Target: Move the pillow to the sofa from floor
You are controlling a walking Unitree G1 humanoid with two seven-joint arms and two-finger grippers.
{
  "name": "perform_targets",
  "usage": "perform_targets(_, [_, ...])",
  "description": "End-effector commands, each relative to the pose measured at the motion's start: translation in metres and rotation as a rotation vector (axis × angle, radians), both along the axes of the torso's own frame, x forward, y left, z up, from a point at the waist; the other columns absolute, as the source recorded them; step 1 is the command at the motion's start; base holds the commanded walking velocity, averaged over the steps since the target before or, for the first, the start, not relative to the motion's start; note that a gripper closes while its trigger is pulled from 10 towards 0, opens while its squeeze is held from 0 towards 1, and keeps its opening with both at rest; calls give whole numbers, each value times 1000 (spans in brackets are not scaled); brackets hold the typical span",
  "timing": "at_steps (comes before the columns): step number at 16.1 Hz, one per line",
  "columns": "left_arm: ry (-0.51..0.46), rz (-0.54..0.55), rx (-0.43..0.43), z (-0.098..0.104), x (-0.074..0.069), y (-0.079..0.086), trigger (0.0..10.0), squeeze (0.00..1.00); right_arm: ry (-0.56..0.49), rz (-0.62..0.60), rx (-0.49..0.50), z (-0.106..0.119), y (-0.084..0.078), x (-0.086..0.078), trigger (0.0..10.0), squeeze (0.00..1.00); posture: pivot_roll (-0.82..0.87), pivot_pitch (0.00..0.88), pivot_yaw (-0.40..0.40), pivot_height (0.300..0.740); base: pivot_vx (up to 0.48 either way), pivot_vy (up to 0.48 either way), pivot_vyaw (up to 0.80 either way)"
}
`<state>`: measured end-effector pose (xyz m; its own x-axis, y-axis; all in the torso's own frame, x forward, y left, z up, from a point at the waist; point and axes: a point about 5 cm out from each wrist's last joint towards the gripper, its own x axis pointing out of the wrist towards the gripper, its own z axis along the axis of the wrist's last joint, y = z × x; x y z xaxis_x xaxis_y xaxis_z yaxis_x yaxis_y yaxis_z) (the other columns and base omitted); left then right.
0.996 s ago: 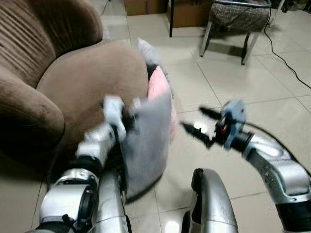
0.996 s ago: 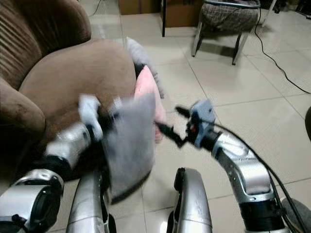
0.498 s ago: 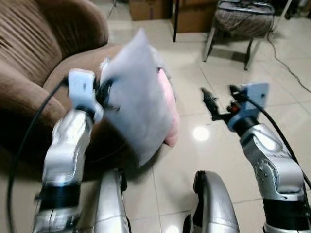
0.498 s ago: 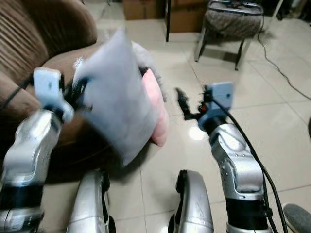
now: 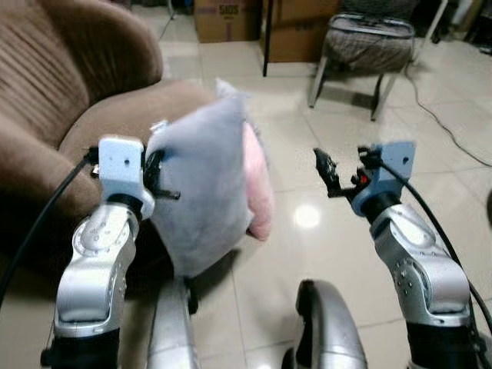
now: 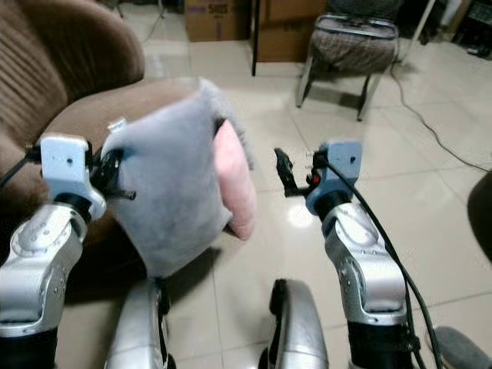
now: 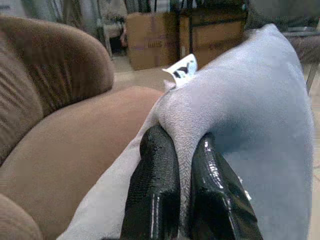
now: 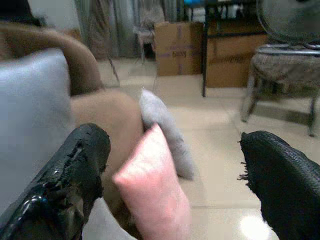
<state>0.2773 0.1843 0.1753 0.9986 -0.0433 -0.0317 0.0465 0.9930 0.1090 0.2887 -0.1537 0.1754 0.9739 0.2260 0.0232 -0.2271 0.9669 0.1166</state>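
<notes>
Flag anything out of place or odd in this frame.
Two pillows, a pink one and a grey one, lean against the sofa front on the floor. The left hand pinches the lifted grey pillow by its edge, so it hangs tilted. The right hand is open.

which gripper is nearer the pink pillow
Right. The open right gripper hangs beside the pink pillow, while the left gripper pinches the grey pillow at its left edge.
</notes>
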Motion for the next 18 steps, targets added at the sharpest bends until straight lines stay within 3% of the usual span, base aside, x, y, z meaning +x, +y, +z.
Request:
perform_targets(1, [-59,23,14,14,-2,0,10000,0,-49,28,16,12,5,-4,10000,0,69,0,-28,591,0,0,0])
perform_targets(5, [-76,59,42,19,-4,2,10000,0,-28,31,-42,6,14,-8,10000,0,73,0,-37,636,0,0,0])
perform_targets(7, [-59,78,44,15,-7,5,10000,0,-36,55,-129,6,16,-9,10000,0,73,0,-37,651,0,0,0])
perform_targets(13, [-61,79,71,15,-8,4,10000,0,6,61,-116,1,17,-12,10000,0,70,0,-35,716,0,0,0])
perform_targets(18, [-63,63,73,13,-10,0,10000,0,19,38,-115,-1,16,-11,10000,0,69,0,-34,740,0,0,0])
